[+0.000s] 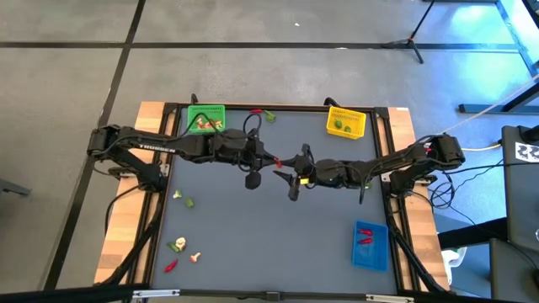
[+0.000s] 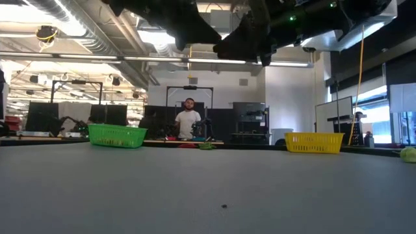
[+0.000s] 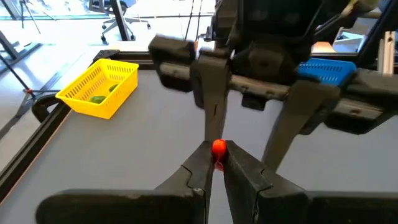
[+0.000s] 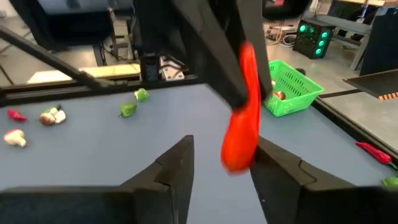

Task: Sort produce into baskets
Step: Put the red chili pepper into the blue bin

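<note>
- Mid-table, in the air: the left gripper (image 3: 211,163) pinches a red chili (image 4: 244,112) by one end, with its fingers pressed together on it.
- The right gripper (image 4: 221,165) faces it with the chili hanging between its spread fingers. They do not look closed on it yet.
- Judgement: this is a handover. The chili is held by its tip so that its body is free for the other arm to take.
- Likely reason: the blue basket (image 1: 370,245), which holds red pieces, sits at the near right corner, on the right arm's side.
- Green basket (image 1: 205,118) at the far left, with pale and red bits inside. Yellow basket (image 1: 346,122) at the far right, with green pieces inside.
- Unsorted produce lies at the near left: green pieces (image 1: 189,203), two mushrooms (image 1: 195,257) and a second chili (image 1: 171,266). Two more pieces (image 1: 269,114) lie by the far edge between the green and yellow baskets.
- Surface: a flat dark grey mat (image 1: 278,227) in a black frame on a wooden bench. It is smooth, so small pieces may slide.
- Room: an open lab with a grey floor and ceiling lights. A person (image 2: 188,120) stands behind the far benches, well away from the arms.
- Risk: if the left gripper releases before the right one closes, the chili drops to mid-table.
</note>
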Controlling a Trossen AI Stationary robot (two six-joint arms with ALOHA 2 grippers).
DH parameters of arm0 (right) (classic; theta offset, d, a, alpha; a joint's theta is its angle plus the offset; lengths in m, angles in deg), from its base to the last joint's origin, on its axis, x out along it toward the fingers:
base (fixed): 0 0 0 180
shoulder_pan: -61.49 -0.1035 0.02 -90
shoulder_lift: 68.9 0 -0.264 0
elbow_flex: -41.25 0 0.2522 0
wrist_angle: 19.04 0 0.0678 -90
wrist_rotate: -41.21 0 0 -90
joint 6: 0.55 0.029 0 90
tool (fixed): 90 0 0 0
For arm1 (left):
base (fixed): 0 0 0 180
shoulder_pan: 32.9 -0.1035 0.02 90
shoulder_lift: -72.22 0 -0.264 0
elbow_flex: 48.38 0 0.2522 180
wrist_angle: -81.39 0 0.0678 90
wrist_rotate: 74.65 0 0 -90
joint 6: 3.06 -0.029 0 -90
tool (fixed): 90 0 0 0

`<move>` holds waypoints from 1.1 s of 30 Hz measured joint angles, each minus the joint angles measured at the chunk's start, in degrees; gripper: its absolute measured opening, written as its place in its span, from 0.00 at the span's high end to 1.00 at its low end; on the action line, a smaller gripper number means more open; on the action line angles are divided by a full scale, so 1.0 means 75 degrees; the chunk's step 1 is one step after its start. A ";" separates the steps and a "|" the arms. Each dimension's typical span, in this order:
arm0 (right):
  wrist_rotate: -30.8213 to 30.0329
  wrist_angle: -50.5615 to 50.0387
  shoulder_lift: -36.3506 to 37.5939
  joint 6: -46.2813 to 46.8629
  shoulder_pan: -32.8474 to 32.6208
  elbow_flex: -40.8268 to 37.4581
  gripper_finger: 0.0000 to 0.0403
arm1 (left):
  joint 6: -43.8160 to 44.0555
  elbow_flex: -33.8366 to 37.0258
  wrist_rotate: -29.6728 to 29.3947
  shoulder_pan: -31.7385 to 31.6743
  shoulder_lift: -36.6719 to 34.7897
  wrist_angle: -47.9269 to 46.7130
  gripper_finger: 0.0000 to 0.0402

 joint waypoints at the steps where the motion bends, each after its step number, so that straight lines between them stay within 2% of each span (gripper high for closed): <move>1: -0.0017 0.0005 0.0004 -0.0002 -0.0003 0.0000 0.62 | -0.0031 0.0001 -0.0002 -0.0022 0.0004 0.0007 0.92; 12: -0.0256 0.0152 0.0004 -0.0042 0.0003 -0.0007 0.66 | 0.0021 0.0018 0.0027 -0.0106 -0.0002 0.0051 0.92; 25: -0.0397 0.0173 0.0004 -0.0346 0.0006 -0.0012 0.94 | 0.0170 0.0021 0.0038 -0.0100 -0.0008 0.0054 0.92; 29: -0.0393 0.0170 0.0001 -0.0469 0.0006 -0.0015 0.95 | 0.0042 0.0021 0.0035 -0.0100 -0.0008 0.0060 0.91; 33: -0.0345 0.0158 -0.0005 -0.0507 0.0003 -0.0015 0.93 | 0.0106 0.0021 0.0032 -0.0100 -0.0011 0.0068 0.82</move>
